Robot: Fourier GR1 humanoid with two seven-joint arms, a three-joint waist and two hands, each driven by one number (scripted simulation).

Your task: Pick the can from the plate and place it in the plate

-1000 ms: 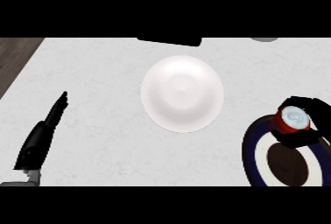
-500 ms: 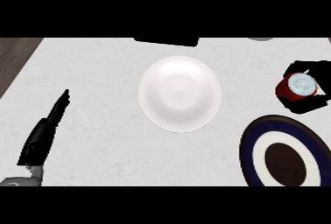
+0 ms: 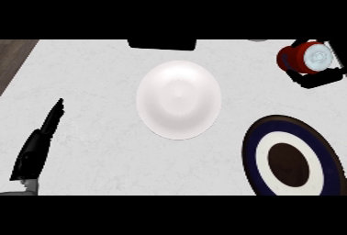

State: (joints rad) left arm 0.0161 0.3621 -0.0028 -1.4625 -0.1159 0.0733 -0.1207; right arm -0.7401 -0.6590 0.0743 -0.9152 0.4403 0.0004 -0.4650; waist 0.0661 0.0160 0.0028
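Observation:
A red can [image 3: 305, 58] with a pale top hangs at the upper right, held by my right hand [image 3: 320, 79], whose black fingers curl round it. Below it lies the dark blue plate [image 3: 260, 148] with a white ring and a dark centre, at the lower right. A white plate [image 3: 179, 99] sits in the middle of the counter, to the left of the can. My left hand [image 3: 39, 143] rests at the lower left with its fingers straight, holding nothing.
A black object [image 3: 163, 44] lies at the counter's far edge, above the white plate. A dark wooden strip [image 3: 13, 55] borders the counter at the upper left.
My right hand has lifted the can off the dark blue plate and carried it up and away, toward the far right corner. The left hand has stayed put.

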